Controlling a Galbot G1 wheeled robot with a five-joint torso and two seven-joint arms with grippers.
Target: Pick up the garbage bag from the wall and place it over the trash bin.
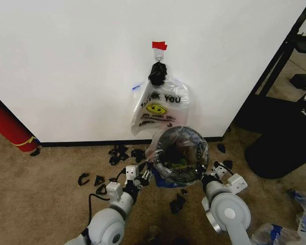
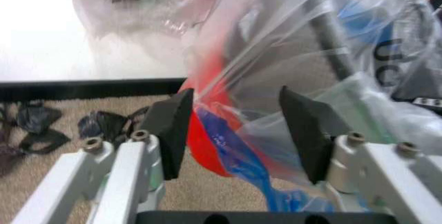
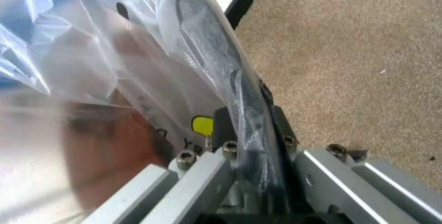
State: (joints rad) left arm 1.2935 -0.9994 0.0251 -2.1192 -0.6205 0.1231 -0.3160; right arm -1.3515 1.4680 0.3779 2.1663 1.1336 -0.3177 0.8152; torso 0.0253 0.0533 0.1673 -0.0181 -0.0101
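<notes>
- L gripper [image 2: 235, 131]: jaws spread wide, pinching nothing. Bag [image 2: 304, 63] film and the bag's red part sit between the pads, not squeezed. In head view L gripper [image 1: 143, 176] is just beside the bin's left edge.
- R gripper [image 3: 249, 131]: pads pressed together on the bin rim w/ bag film over it, dark rim running up between them. In head view R gripper [image 1: 212, 173] is at the bin's right edge.
- Bag [image 1: 155, 148]: translucent, blue patches, draped over the bin mouth, stretched between the two grippers; loose blue part hangs low on the L gripper side.
- Bin [image 1: 181, 155]: 1, round, black, between both grippers, ahead of them, near the wall [image 1: 66, 66].
- Beyond the bin on the wall: 1 clear "THANK YOU" bag [image 1: 160, 107], yellow smiley, hanging under 1 black bundle [image 1: 157, 74] and 1 red tape bit [image 1: 159, 45].
- Counts: 2 grippers, 1 bin, 1 bag over it, 1 hung bag.
- Carpet [image 1: 41, 194]: several black scraps [image 1: 120, 153] scattered out to the L gripper's side; exact no. can't tell.
</notes>
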